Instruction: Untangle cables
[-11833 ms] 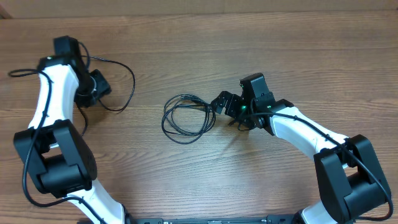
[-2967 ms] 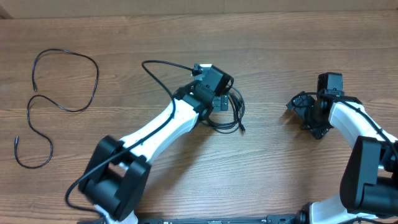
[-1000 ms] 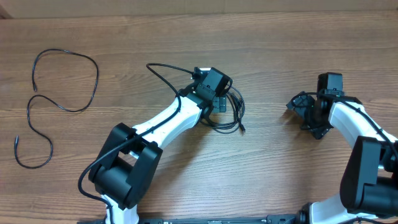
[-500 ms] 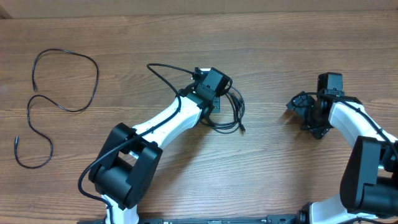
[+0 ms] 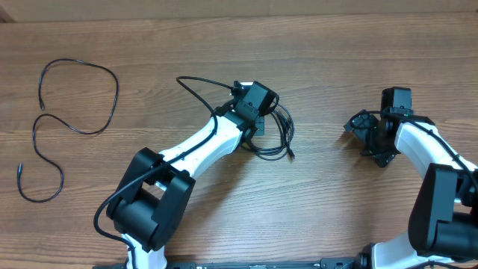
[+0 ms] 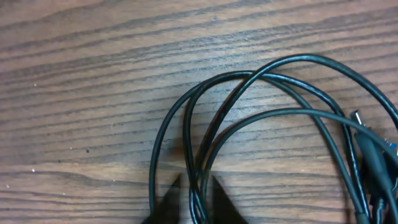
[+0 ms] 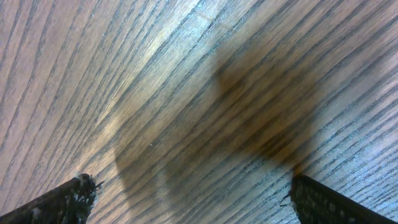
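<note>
- Not gripping the cables (image 6: pixel 273 68) yet, apparently: left fingers (image 6: pixel 166 205) hover slightly open over the strands, loops lying ahead.
- Right fingers (image 7: pixel 68 199) stand spread wide above table (image 7: pixel 186 74).

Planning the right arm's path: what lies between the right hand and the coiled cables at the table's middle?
Nothing; the overhead view shows only bare wooden table between the right hand and the coiled cables.

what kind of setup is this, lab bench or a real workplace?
Most likely a robot manipulation test bench, not a workplace: a wood-grain table, a left arm and right arm based at its near edge, and thin black cables as workpieces, a coiled bundle and a loose strand.
</note>
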Available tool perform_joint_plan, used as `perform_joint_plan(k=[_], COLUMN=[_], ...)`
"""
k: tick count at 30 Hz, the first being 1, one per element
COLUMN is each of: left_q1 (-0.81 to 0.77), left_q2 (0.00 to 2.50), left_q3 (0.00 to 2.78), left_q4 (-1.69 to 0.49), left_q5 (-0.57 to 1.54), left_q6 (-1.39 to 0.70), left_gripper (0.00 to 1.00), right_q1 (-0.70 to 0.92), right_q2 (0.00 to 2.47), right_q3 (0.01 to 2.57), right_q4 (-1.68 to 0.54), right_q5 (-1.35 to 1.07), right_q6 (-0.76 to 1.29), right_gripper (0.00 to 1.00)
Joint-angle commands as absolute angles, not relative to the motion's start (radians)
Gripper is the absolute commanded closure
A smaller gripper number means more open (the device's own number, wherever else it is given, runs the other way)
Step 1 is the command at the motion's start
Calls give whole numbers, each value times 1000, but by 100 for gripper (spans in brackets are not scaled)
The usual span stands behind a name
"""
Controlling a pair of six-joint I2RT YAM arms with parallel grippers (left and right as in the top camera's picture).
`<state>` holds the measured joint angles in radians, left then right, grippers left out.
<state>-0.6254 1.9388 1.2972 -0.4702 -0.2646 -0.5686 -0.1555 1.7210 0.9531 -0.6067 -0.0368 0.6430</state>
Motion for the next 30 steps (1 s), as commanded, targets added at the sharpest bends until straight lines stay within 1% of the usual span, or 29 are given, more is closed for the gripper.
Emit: perform_joint_plan(k=[1,3,4,7,14,16,21,24,30], left_q1=[-616,-616,-616,-616,-616,-616,-616,-616,-616], left_q2=[1921,1921,1922,1924,1926,1926,1926,1930,1975], left_q3=[1312,1312,1312,1312,1312,1312,1312,1312,1311], left_q4=[-466,-461,-459,-456,-455,-456,-456,-455,-417], left_q5=[-262,-262,-262,-262,-262,-262,-262,-262,-262], left_q6=[-561,-561,-561,-561,-561,-561,-561,-561,-561], left_gripper=[73,66,65,68,70,72,71,68,73], right_q1=[-157,-157,-157,-157,-157,-157,-157,-157,-157], right_q2=[1702,1702,1702,1702,1702,1702,1702,1702,1702], right_q3=[955,955,955,955,955,955,955,955,955], right_q4=[-604,-604,-604,-604,-604,-604,-604,-604,-604], right_q5=[-35,-35,-35,-35,-35,-35,-35,-35,-35], right_q6=[639,639,639,639,639,639,639,639,639], right_gripper=[0,0,0,0,0,0,0,0,0])
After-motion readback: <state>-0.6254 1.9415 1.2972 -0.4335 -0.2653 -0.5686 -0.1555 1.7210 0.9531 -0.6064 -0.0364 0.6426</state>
